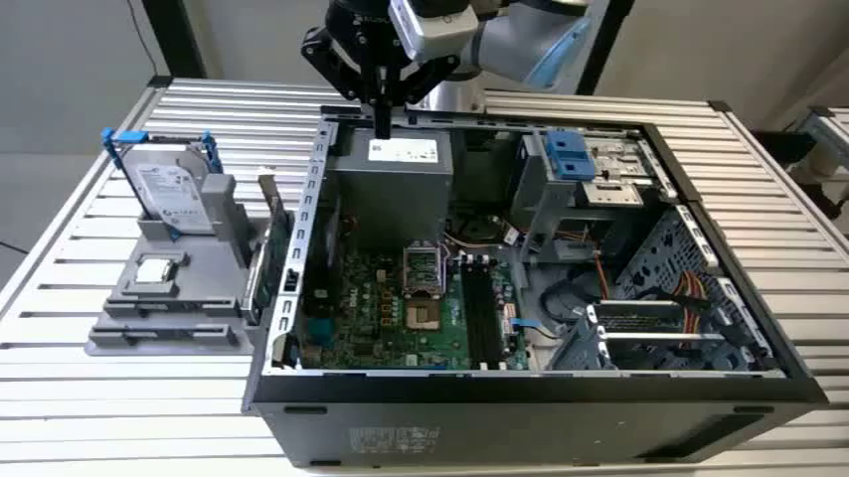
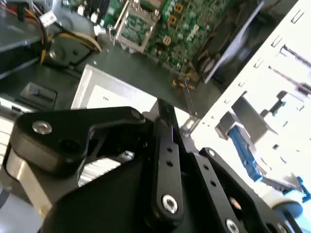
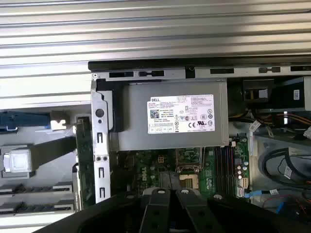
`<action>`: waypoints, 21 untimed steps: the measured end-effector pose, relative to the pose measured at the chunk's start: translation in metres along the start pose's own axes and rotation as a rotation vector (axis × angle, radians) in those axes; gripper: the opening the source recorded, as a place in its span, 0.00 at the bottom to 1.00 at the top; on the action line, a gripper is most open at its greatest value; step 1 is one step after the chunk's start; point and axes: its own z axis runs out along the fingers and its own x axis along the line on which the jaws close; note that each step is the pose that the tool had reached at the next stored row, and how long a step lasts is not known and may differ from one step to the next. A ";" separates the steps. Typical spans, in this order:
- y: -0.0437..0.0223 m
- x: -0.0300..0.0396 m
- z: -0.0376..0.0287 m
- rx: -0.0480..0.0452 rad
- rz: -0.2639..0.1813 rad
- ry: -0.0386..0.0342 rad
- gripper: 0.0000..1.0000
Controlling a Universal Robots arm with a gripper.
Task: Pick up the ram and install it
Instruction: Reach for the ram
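So the gripper (image 1: 385, 127) hangs over the far wall of the open computer case (image 1: 531, 393), at roughly 12 o'clock in the exterior view. It sits right above the grey power supply (image 1: 393, 184). The jaws are pinched together into one thin point and I can't see anything between them. The second wrist view looks the same, with the tips together over the power supply's white label.

The ram I honestly can't pin down. The memory slots (image 1: 480, 318) run as long dark strips at 3 o'clock of the CPU socket (image 1: 422, 288) on the green motherboard (image 1: 365, 308). I can't tell whether a stick sits in one of them or they're bare.

Out on the slatted surface (image 1: 133, 417), at 9 o'clock from the case, there's a grey holder (image 1: 186, 338). A silver hard drive (image 1: 170, 194) in a blue frame stands upright at its far end, and a small square chip (image 1: 157, 268) lies flat in the middle. A green card (image 1: 272, 263) stands on edge between the holder and the case wall. The holder's near slots show thin dark lines in the first wrist view – can't tell what's in those either.
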 end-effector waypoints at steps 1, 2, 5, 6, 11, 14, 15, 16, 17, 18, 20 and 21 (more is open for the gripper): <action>0.0000 0.0000 0.0001 -0.0001 0.000 -0.0001 0.00; 0.0000 0.0000 -0.0001 0.0001 0.000 0.0001 0.00; 0.0000 0.0000 0.0000 -0.0001 0.000 0.0000 0.00; 0.0000 0.0000 0.0001 -0.0003 0.000 -0.0001 0.00; 0.0000 0.0000 0.0000 -0.0003 0.000 0.0000 0.00; 0.0000 0.0000 0.0000 -0.0004 0.000 0.0001 0.00; 0.0000 0.0000 0.0000 -0.0004 0.000 0.0000 0.00; 0.0000 0.0000 0.0000 -0.0004 0.000 0.0001 0.00; 0.0000 0.0000 0.0000 -0.0004 0.000 0.0001 0.00; 0.0000 0.0000 0.0000 -0.0005 0.000 0.0000 0.00; 0.0000 0.0000 0.0000 -0.0006 0.000 0.0000 0.00; 0.0000 0.0000 0.0000 -0.0006 0.000 0.0001 0.00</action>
